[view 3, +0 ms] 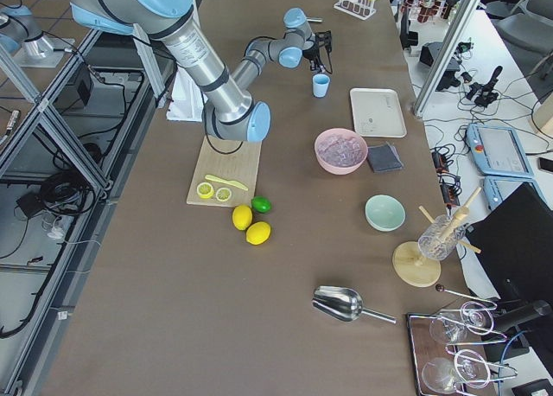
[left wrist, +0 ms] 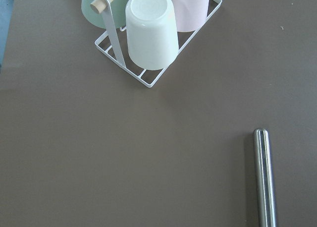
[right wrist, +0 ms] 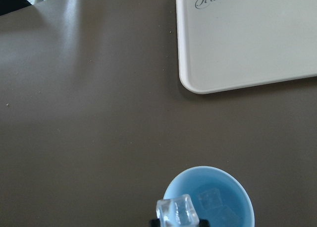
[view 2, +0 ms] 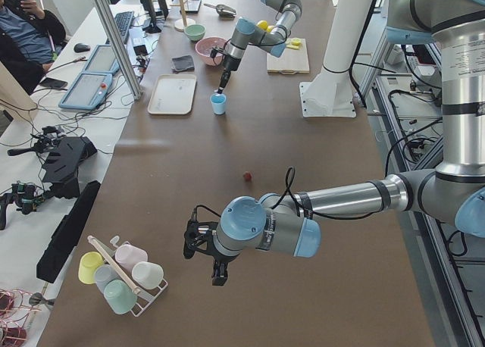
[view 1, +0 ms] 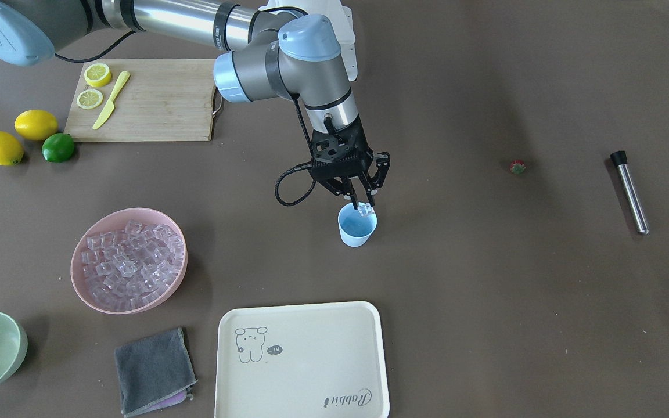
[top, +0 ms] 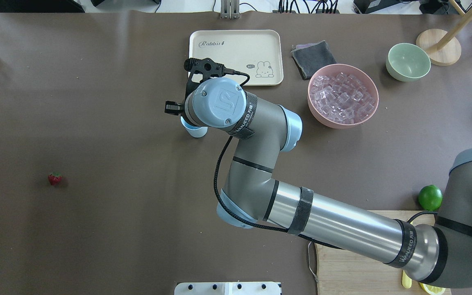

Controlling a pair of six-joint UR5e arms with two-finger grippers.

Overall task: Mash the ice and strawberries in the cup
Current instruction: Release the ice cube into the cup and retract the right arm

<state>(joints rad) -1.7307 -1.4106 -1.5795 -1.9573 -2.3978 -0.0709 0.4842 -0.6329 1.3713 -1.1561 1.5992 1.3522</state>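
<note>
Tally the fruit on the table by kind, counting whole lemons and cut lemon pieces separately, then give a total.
Whole lemons: 2
Lime: 1
Cut lemon pieces: 2
Strawberry: 1
Total: 6

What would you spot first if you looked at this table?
The right gripper pinches a clear ice cube right over the little blue cup, mid-table. Next comes the pink bowl heaped with ice cubes, then one tiny red strawberry lying alone toward the robot's left.
</note>
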